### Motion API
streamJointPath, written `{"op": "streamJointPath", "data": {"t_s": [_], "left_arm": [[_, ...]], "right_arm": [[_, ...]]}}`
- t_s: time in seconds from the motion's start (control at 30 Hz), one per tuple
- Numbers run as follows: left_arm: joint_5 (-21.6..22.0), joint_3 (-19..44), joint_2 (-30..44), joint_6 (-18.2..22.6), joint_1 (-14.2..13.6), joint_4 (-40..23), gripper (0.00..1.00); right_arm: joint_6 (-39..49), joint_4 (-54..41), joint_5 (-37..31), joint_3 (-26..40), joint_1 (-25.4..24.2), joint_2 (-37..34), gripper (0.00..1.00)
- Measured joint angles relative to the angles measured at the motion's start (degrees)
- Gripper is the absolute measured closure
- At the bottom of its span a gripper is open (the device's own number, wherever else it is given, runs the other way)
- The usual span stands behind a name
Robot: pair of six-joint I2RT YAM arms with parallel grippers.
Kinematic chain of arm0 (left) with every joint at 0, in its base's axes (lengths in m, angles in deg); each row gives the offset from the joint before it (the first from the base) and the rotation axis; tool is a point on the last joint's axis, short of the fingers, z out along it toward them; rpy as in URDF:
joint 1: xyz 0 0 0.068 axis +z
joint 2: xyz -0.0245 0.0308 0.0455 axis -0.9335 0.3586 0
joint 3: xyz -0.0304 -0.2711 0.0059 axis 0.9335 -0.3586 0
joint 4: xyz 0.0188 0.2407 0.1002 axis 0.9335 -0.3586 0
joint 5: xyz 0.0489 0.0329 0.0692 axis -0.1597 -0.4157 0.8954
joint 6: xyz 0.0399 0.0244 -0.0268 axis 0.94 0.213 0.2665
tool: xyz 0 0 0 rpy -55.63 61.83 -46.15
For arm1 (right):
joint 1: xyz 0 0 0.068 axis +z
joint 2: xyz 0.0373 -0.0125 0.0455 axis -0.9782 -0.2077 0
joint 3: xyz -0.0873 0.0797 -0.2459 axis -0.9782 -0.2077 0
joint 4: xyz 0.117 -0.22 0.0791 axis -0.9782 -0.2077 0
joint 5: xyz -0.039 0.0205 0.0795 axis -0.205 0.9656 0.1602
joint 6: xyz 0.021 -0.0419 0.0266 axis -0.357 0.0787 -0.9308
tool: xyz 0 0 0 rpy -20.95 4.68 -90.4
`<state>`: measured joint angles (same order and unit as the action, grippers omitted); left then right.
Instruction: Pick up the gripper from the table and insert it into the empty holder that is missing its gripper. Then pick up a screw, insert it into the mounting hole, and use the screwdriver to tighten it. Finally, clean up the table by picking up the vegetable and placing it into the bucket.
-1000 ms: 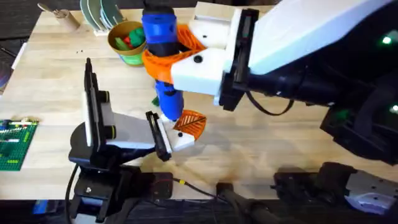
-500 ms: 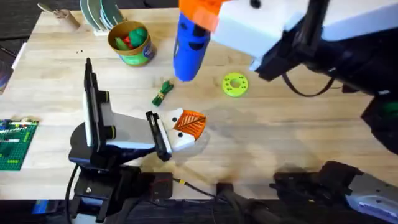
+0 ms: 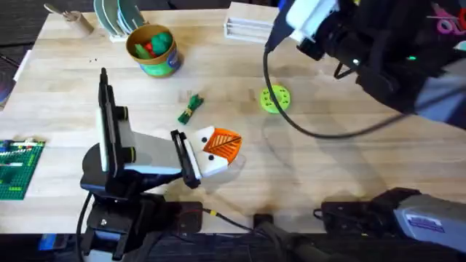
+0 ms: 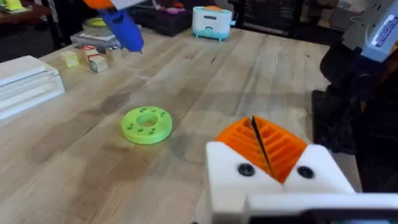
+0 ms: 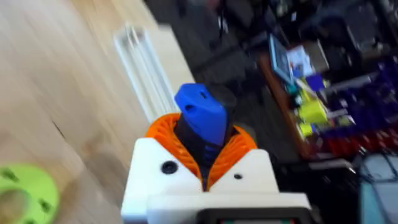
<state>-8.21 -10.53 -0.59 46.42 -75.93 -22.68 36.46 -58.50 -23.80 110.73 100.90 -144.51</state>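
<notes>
Since a moment earlier my right tool (image 5: 205,171) had swung down and away from the flat green disc (image 3: 275,99), clamped on the stubby blue-handled screwdriver (image 5: 200,118). Rigid and light, I judged; the thick handle suited gripping. My left tool's (image 4: 267,155) orange pads met, empty, near that disc.

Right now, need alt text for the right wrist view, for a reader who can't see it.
The right gripper, white fingers with orange ribbed pads, is shut on the bright-blue-handled screwdriver, which stands up between the pads. Beyond it lie the light wooden table, a white ridged block near its edge, and part of a green round disc with holes.
</notes>
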Motion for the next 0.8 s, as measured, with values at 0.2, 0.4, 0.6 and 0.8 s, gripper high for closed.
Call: {"op": "streamJointPath", "data": {"t_s": [0.2, 0.4, 0.6, 0.8], "left_arm": [[0.0, 0.0, 0.0, 0.0, 0.0, 0.0, 0.995], [0.0, 0.0, 0.0, 0.0, 0.0, 0.0, 0.995], [0.0, 0.0, 0.0, 0.0, 0.0, 0.0, 0.991], [0.0, 0.0, 0.0, 0.1, 0.0, 0.0, 0.478]], "right_arm": [[12.5, -1.3, -7.0, 0.0, -2.6, -10.8, 0.978], [19.6, -4.2, -11.0, 0.0, -2.6, -20.0, 0.978], [22.4, -8.1, -13.6, 0.0, -2.4, -22.6, 0.79], [21.5, -10.5, -15.1, 2.5, -2.3, -21.7, 0.025]]}}
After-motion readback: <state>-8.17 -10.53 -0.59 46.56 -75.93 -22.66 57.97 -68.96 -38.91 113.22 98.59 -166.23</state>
